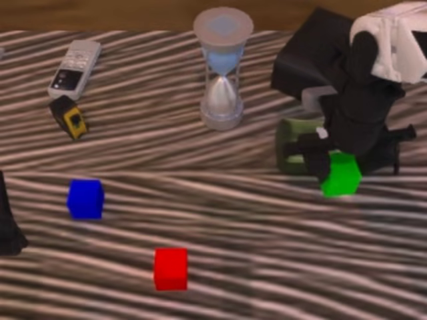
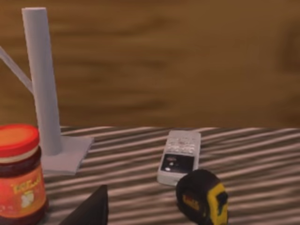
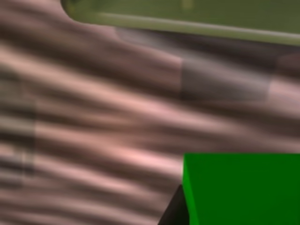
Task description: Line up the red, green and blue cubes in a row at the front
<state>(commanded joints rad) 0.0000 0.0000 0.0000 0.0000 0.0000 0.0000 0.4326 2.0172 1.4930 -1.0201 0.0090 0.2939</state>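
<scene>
From above, the right gripper (image 1: pixel 333 167) was seen lowered over the green cube (image 1: pixel 341 175), right of the hourglass (image 1: pixel 223 67) and nearer the front; whether its fingers were apart or clamped could not be told. The blue cube (image 1: pixel 85 199) lay front-left of the hourglass, the red cube (image 1: pixel 171 269) further forward. The left arm (image 1: pixel 9 223) was parked at the left edge.

In the left wrist view, a tape measure (image 2: pixel 202 198), a remote control (image 2: pixel 179 157) and a red-lidded jar (image 2: pixel 18 174) were shown.

In the right wrist view, the green cube (image 3: pixel 241 187) was seen close up on the striped table (image 3: pixel 117 140).

Blue cube (image 1: pixel 85 199) left, red cube (image 1: pixel 171 269) front-centre, green cube (image 1: pixel 341 175) right.
</scene>
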